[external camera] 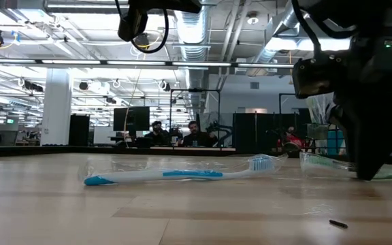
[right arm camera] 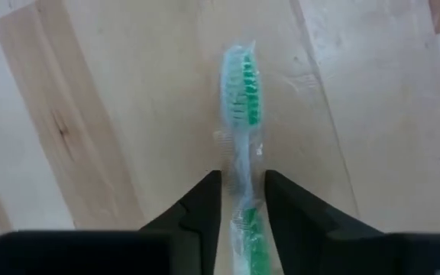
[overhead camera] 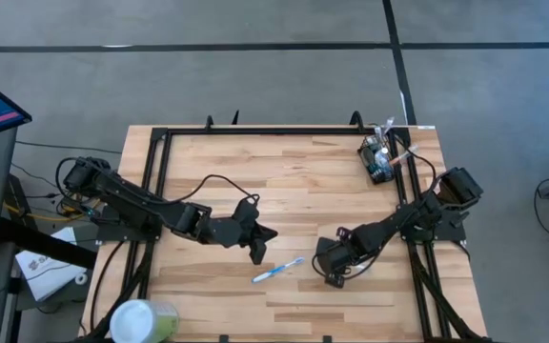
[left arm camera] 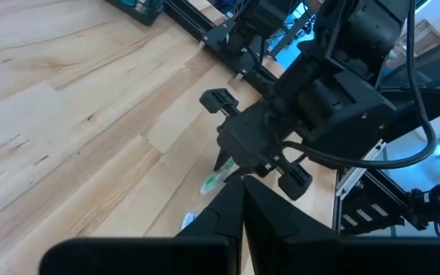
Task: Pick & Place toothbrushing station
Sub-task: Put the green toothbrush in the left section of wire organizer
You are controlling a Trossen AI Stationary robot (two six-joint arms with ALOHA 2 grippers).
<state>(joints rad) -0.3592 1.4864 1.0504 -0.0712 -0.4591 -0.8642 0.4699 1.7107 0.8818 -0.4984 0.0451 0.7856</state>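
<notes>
Right gripper [right arm camera: 242,200] down on table [overhead camera: 303,181] at 5 o'clock, jaws narrowed around green toothbrush [right arm camera: 242,99], contact unclear; left gripper [overhead camera: 260,243] shut, empty, above blue toothbrush [overhead camera: 278,271].

Two matte black jointed arms, black looping cables; left hand [overhead camera: 258,250] and right hand [overhead camera: 334,277] with dark wedge-shaped fingers [right arm camera: 197,210].

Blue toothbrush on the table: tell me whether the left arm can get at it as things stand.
Probably yes. The blue toothbrush lies in the open on bare wood just beside the shut left gripper, with nothing between them; the right gripper is busy at a green toothbrush.
</notes>
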